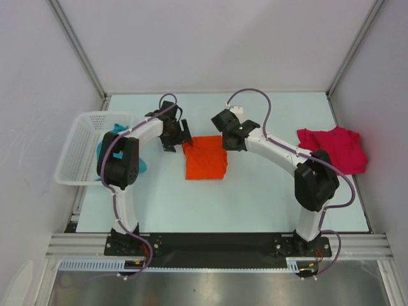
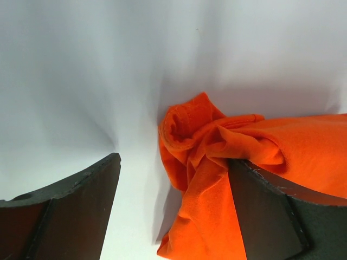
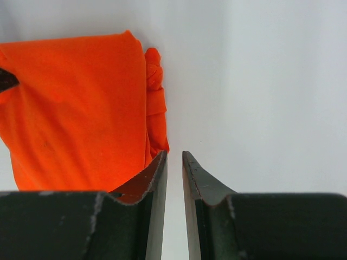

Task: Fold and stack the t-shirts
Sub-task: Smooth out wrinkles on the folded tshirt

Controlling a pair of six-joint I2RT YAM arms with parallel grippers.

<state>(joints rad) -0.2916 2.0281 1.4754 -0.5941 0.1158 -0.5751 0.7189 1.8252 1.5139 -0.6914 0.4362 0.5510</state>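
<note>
The orange t-shirt [image 1: 205, 157] lies roughly folded in the middle of the table. My left gripper [image 1: 175, 135] is at its far left corner, open wide. In the left wrist view [image 2: 174, 162] a bunched orange edge [image 2: 217, 157] lies between the fingers, against the right finger [image 2: 265, 211]. My right gripper [image 1: 228, 135] is at the shirt's far right corner. Its jaws [image 3: 174, 154] are nearly closed on nothing, and the orange shirt [image 3: 76, 114] lies just left of them. The crimson t-shirt [image 1: 335, 148] lies crumpled at the right. The teal t-shirt [image 1: 118, 129] shows partly behind my left arm, by the basket.
A white mesh basket [image 1: 80, 150] stands at the table's left edge. The enclosure walls close in the back and both sides. Both arms arch over the table toward its centre.
</note>
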